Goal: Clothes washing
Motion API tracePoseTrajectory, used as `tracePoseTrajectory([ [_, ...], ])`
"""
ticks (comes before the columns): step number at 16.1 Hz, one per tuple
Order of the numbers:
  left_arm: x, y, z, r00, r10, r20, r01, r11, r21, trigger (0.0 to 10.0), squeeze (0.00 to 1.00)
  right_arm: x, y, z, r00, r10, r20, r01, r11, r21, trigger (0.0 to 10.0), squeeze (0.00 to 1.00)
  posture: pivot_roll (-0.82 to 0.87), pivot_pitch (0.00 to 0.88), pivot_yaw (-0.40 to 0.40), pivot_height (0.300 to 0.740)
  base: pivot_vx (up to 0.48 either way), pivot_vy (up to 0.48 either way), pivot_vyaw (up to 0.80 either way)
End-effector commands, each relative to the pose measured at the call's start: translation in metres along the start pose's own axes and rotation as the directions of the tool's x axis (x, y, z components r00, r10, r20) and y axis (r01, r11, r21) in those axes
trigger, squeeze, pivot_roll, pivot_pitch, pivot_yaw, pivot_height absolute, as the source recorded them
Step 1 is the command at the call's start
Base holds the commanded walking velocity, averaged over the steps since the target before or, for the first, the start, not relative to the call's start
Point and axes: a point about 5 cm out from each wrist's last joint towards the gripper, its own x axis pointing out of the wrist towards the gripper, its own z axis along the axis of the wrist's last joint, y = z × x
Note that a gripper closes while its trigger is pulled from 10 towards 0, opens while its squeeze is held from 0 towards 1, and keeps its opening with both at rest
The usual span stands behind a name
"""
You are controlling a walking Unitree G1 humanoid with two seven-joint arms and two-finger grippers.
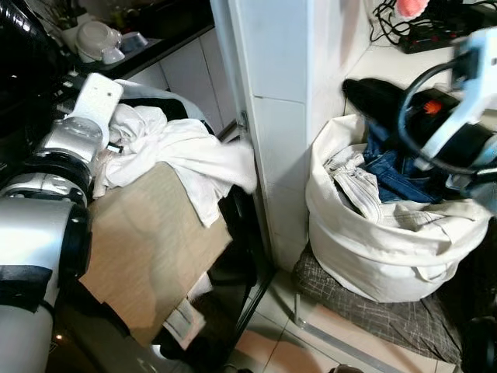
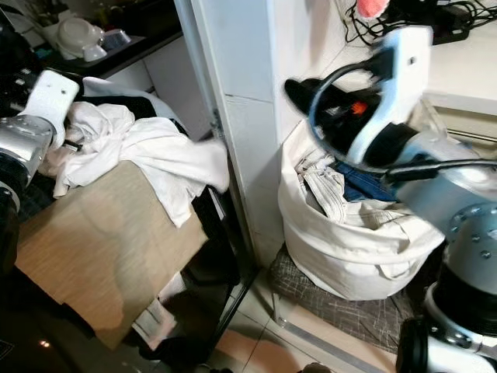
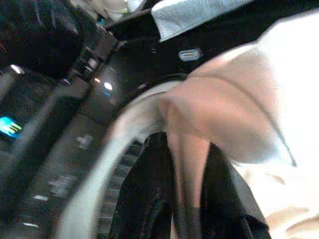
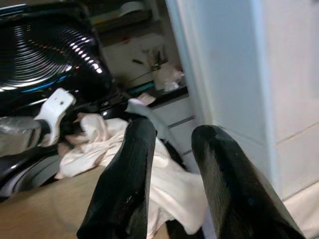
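A white garment (image 1: pixel 194 155) lies bunched over a brown board (image 1: pixel 147 249) at the washing machine on the left. My left gripper (image 3: pixel 187 199) is shut on a fold of this garment, just at the pale rim of the drum opening (image 3: pixel 114 149). A cream laundry bag (image 1: pixel 373 256) stands on the floor at the right, holding blue jeans (image 1: pixel 396 175) and a beige piece (image 1: pixel 357 186). Above the bag, my right gripper (image 4: pixel 169 164) is raised and open, its black fingers (image 2: pixel 307 93) holding nothing and pointing toward the washer.
A white tiled pillar (image 1: pixel 279 116) stands between the washer and the bag. The bag rests on a grey mat (image 1: pixel 373 318). Bowls (image 1: pixel 97 39) sit on a dark counter at the back left. A power strip with cables (image 1: pixel 435 31) lies at the back right.
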Motion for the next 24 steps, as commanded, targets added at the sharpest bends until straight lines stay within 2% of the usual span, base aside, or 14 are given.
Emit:
tracePoseTrajectory([
  [1, -0.002, 0.007, 0.007, 1.0, 0.011, 0.013, -0.01, 0.996, -0.092, 10.0, 1.0, 0.002, 0.006, -0.003, 0.999, 0.022, -0.023, -0.022, 1.0, -0.001, 10.0, 0.0, -0.2, 0.0, 0.186, 0.74, 0.0, 0.0, 0.0],
  [5, -0.004, 0.011, 0.015, 0.999, 0.016, 0.051, -0.007, 0.983, -0.184, 10.0, 1.0, 0.006, 0.007, -0.009, 0.999, 0.029, -0.044, -0.028, 0.999, 0.018, 10.0, 0.0, -0.2, 0.0, 0.188, 0.74, 0.0, 0.0, 0.0],
  [7, -0.006, 0.022, 0.026, 0.987, 0.106, 0.122, -0.077, 0.971, -0.225, 10.0, 1.0, 0.006, 0.006, -0.007, 0.999, 0.016, -0.029, -0.015, 1.0, 0.021, 10.0, 0.0, -0.2, 0.0, 0.19, 0.74, 0.0, 0.0, 0.0],
  [9, -0.016, 0.047, 0.048, 0.925, 0.305, 0.228, -0.246, 0.936, -0.252, 10.0, 1.0, 0.007, 0.003, -0.004, 1.0, -0.01, -0.001, 0.01, 1.0, 0.027, 10.0, 0.0, -0.2, 0.0, 0.192, 0.74, 0.0, 0.0, 0.0],
  [10, -0.019, 0.056, 0.053, 0.902, 0.357, 0.245, -0.321, 0.931, -0.175, 10.0, 1.0, 0.008, 0.004, -0.005, 1.0, -0.013, -0.002, 0.013, 0.999, 0.029, 10.0, 0.0, -0.2, 0.0, 0.193, 0.74, 0.0, 0.0, 0.0],
  [11, -0.018, 0.054, 0.05, 0.917, 0.323, 0.232, -0.311, 0.946, -0.088, 10.0, 0.89, 0.008, 0.005, -0.006, 1.0, -0.009, -0.007, 0.01, 1.0, 0.029, 10.0, 0.0, -0.2, 0.0, 0.194, 0.74, 0.0, 0.0, 0.0],
  [12, -0.015, 0.048, 0.043, 0.946, 0.255, 0.2, -0.273, 0.96, 0.067, 10.0, 0.0, 0.008, 0.006, -0.008, 1.0, -0.004, -0.011, 0.004, 1.0, 0.028, 10.0, 0.0, -0.2, 0.0, 0.194, 0.74, 0.0, 0.0, 0.0],
  [13, -0.009, 0.04, 0.026, 0.976, 0.184, 0.117, -0.216, 0.89, 0.401, 10.0, 0.0, 0.009, 0.008, -0.01, 1.0, 0.003, -0.02, -0.002, 1.0, 0.026, 10.0, 0.0, -0.2, 0.0, 0.194, 0.74, 0.0, 0.0, 0.0],
  [15, -0.006, 0.035, 0.014, 0.984, 0.168, 0.06, -0.17, 0.781, 0.601, 10.0, 0.0, 0.009, 0.009, -0.011, 1.0, 0.003, -0.026, -0.002, 1.0, 0.023, 10.0, 0.0, -0.2, 0.0, 0.193, 0.74, 0.0, 0.0, 0.0],
  [18, -0.005, 0.031, 0.006, 0.991, 0.137, 0.01, -0.114, 0.78, 0.615, 10.0, 0.0, 0.01, 0.01, -0.011, 1.0, 0.003, -0.028, -0.003, 1.0, 0.022, 10.0, 0.0, -0.2, 0.0, 0.193, 0.74, 0.0, 0.0, 0.0],
  [19, -0.003, 0.024, 0.001, 0.996, 0.077, -0.047, -0.039, 0.837, 0.545, 10.0, 0.0, 0.01, 0.01, -0.011, 1.0, 0.003, -0.03, -0.002, 1.0, 0.021, 10.0, 0.0, -0.2, 0.0, 0.196, 0.74, 0.0, 0.0, 0.0],
  [20, -0.003, 0.009, 0.0, 0.995, -0.057, -0.083, 0.082, 0.94, 0.33, 10.0, 0.0, 0.009, 0.01, -0.012, 0.999, 0.0, -0.034, 0.001, 1.0, 0.02, 10.0, 0.0, -0.2, 0.0, 0.199, 0.74, 0.0, 0.0, 0.0],
  [22, -0.005, 0.003, 0.016, 0.993, -0.115, -0.013, 0.115, 0.982, 0.153, 10.0, 0.0, 0.008, 0.01, -0.013, 0.999, -0.003, -0.035, 0.004, 1.0, 0.021, 10.0, 0.0, -0.2, 0.0, 0.204, 0.74, 0.0, 0.0, 0.0],
  [24, -0.009, 0.014, 0.044, 0.985, 0.014, 0.172, 0.0, 0.997, -0.076, 10.0, 0.0, 0.007, 0.011, -0.012, 1.0, -0.007, -0.025, 0.007, 1.0, 0.026, 10.0, 0.0, -0.2, 0.0, 0.217, 0.74, 0.0, 0.0, 0.0],
])
